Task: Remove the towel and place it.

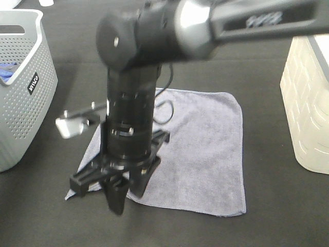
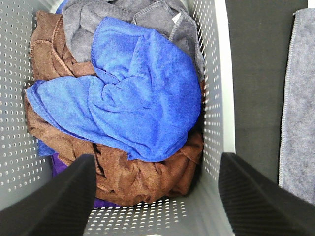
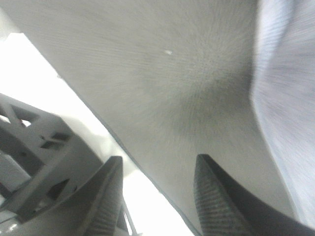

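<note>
The towel [image 1: 200, 149] is a square grey-lavender cloth lying spread flat on the black table. My right arm reaches across the middle, and my right gripper [image 1: 115, 203] points down at the towel's front-left corner, over the table just beside its edge. In the right wrist view the right gripper [image 3: 160, 196] is open and empty, with the towel [image 3: 290, 98] blurred to one side. My left gripper [image 2: 155, 196] is open and empty above the grey basket [image 2: 219, 98]. A strip of the towel [image 2: 300, 98] shows beyond the basket wall. The left gripper is out of the exterior view.
The perforated grey basket [image 1: 31, 118] stands at the left and holds a bright blue cloth [image 2: 142, 98], a brown cloth [image 2: 142, 177] and another grey cloth [image 2: 123, 14]. A cream basket [image 1: 311, 103] stands at the right. The table's front edge [image 3: 123, 162] is close to the right gripper.
</note>
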Action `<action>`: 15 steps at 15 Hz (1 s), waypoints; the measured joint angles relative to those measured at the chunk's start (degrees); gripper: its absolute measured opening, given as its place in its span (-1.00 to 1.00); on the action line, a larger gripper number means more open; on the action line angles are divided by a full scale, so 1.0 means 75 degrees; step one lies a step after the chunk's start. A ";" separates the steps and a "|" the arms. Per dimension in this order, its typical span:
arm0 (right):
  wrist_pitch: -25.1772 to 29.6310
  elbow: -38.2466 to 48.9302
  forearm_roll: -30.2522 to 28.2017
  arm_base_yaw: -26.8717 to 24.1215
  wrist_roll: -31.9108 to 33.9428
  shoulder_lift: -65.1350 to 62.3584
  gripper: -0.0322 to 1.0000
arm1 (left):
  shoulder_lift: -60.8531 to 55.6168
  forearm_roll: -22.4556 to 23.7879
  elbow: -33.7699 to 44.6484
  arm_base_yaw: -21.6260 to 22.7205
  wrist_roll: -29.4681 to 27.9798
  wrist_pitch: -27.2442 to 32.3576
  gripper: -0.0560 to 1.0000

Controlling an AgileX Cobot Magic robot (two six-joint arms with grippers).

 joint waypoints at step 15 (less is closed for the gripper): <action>0.0092 -0.0008 -0.1337 -0.4026 0.1421 -0.3507 0.39 | -0.0504 -0.0130 0.0000 0.0000 0.0031 0.0008 0.44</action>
